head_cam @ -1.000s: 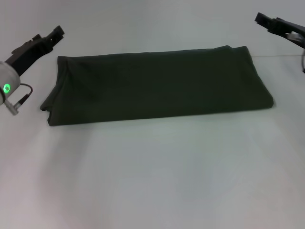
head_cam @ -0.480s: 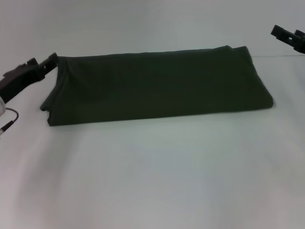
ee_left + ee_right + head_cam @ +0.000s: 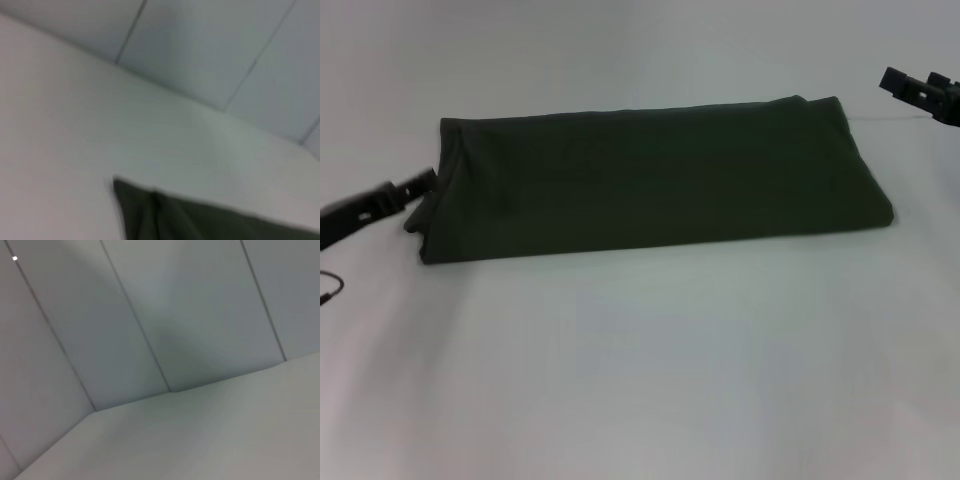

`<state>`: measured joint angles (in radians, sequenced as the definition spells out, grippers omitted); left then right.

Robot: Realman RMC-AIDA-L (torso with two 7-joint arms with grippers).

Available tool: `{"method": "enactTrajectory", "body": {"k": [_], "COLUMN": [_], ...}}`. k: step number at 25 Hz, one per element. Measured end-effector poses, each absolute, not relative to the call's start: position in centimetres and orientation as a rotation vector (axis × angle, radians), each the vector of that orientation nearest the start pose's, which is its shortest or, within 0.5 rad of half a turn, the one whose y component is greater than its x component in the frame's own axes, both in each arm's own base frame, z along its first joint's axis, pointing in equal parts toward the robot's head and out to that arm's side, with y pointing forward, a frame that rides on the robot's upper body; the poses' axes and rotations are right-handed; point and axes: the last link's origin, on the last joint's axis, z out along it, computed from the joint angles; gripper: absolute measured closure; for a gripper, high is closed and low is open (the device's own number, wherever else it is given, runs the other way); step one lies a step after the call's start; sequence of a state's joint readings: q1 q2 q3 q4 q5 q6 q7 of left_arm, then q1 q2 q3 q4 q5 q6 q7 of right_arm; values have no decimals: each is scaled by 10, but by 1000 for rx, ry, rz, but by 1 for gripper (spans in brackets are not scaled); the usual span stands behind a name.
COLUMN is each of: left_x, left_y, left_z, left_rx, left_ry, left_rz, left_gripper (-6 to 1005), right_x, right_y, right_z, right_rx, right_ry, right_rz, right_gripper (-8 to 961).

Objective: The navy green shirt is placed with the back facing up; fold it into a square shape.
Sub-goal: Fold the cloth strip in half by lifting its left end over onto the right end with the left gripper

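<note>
Head view: left end effector [image 3: 420, 182] beside shirt [image 3: 650, 175] edge (left)

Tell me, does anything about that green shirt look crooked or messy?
Slightly. The navy green shirt lies folded into a long band, not a square, and its left end is uneven, with layers sticking out beside the left gripper.

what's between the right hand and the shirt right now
Nothing but bare white table: in the head view the right hand hangs off the navy green shirt's far right corner.
</note>
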<state>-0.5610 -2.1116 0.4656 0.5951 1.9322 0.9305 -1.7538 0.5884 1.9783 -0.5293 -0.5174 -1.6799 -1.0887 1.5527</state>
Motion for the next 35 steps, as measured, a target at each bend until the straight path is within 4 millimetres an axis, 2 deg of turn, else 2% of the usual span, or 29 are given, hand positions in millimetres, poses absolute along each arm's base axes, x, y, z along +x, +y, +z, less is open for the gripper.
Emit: {"method": "enactTrajectory", "body": {"k": [5,11,24,35], "left_x": [-327,-326,-328,-328], "left_y": [388,392,398,400], "left_z": [27,26,22,11], "left_rx": [-1916,-1923,-1938,-1937], "left_ry": [-1370,-1432,-1395,-1419], "left_rz": [-606,-533,-418,-398], "left_gripper": [236,235,235,236], "right_x": [303,306,304,303], "right_y": [402,398,400,402], "right_z": [90,95,89,83], "right_rx": [-2015,-2068,-2101,-2112], "right_ry": [990,992,988,994], "right_rz": [888,841,803,783], "right_gripper": [8,8,9,8]}}
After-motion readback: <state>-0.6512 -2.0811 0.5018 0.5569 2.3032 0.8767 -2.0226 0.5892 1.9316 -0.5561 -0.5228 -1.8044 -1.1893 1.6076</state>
